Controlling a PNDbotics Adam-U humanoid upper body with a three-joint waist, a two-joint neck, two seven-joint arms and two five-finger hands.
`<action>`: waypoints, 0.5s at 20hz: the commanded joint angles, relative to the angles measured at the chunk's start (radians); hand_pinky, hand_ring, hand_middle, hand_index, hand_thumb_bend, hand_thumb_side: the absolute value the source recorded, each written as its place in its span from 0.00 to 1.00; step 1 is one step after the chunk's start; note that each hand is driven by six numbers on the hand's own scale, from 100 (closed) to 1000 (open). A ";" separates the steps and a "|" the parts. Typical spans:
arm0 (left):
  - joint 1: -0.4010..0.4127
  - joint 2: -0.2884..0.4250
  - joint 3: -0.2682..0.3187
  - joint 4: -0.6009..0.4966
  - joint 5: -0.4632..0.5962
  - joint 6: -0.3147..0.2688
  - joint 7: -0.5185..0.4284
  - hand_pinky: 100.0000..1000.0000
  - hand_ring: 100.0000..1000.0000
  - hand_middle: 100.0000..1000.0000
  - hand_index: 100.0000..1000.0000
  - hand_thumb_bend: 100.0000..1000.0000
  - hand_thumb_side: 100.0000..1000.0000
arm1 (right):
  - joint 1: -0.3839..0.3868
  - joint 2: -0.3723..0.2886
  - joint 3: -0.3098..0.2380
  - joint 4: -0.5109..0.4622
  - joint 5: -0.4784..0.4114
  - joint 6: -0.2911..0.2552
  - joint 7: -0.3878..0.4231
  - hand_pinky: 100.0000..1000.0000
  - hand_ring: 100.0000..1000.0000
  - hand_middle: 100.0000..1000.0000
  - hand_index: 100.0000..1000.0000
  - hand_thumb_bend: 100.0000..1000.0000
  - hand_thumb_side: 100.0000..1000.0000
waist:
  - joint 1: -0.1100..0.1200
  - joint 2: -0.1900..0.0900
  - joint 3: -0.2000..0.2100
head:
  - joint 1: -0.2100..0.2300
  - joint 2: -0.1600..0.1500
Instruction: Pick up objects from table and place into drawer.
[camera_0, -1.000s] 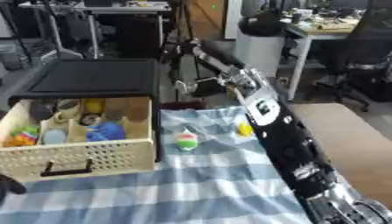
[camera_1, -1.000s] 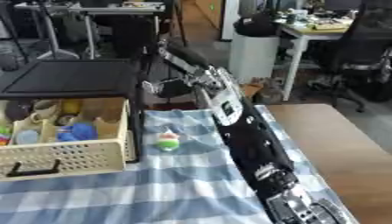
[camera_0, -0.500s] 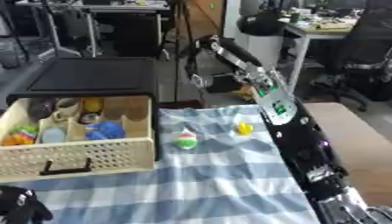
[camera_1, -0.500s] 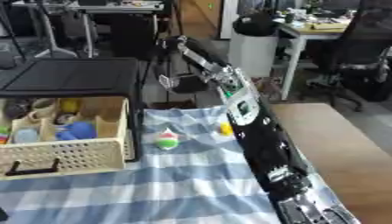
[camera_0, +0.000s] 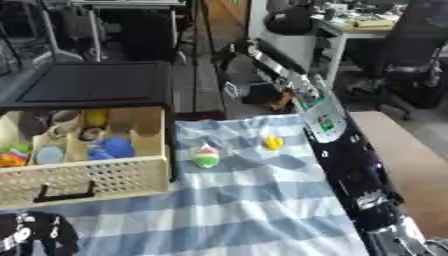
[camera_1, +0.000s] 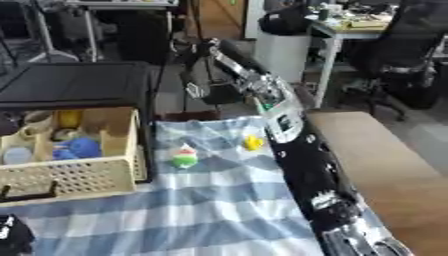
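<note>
The right hand (camera_1: 206, 86) is held up high past the far edge of the table, and it cannot be told if its fingers are apart or together. A small yellow toy (camera_0: 274, 142) and a green and red toy (camera_0: 206, 156) are seen just below on the blue checked cloth (camera_0: 236, 210). The open drawer (camera_0: 83, 176) is filled with toys. The left hand (camera_0: 35, 235) is seen at the lower left corner.

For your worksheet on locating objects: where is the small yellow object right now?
The small yellow object lies on the checked cloth, right of the green-and-white toy, beside the robot's right arm.
</note>
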 joint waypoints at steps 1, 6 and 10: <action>-0.045 -0.019 -0.015 0.034 -0.084 0.013 -0.020 0.51 0.67 0.76 0.75 0.07 1.00 | -0.019 -0.010 -0.006 -0.029 -0.013 0.001 0.006 0.83 0.63 0.46 0.71 0.00 0.19 | 0.005 -0.004 -0.007 | 0.007 0.001; -0.105 -0.078 -0.033 0.156 -0.172 -0.005 0.005 0.56 0.70 0.79 0.78 0.08 1.00 | -0.017 -0.005 -0.010 -0.040 -0.019 0.005 0.011 0.83 0.63 0.46 0.71 0.00 0.19 | 0.001 0.003 -0.026 | 0.018 -0.001; -0.135 -0.111 -0.046 0.236 -0.222 -0.022 0.043 0.62 0.75 0.84 0.82 0.08 1.00 | -0.018 -0.001 -0.011 -0.045 -0.024 0.007 0.015 0.83 0.63 0.46 0.71 0.00 0.20 | -0.003 0.008 -0.040 | 0.023 -0.002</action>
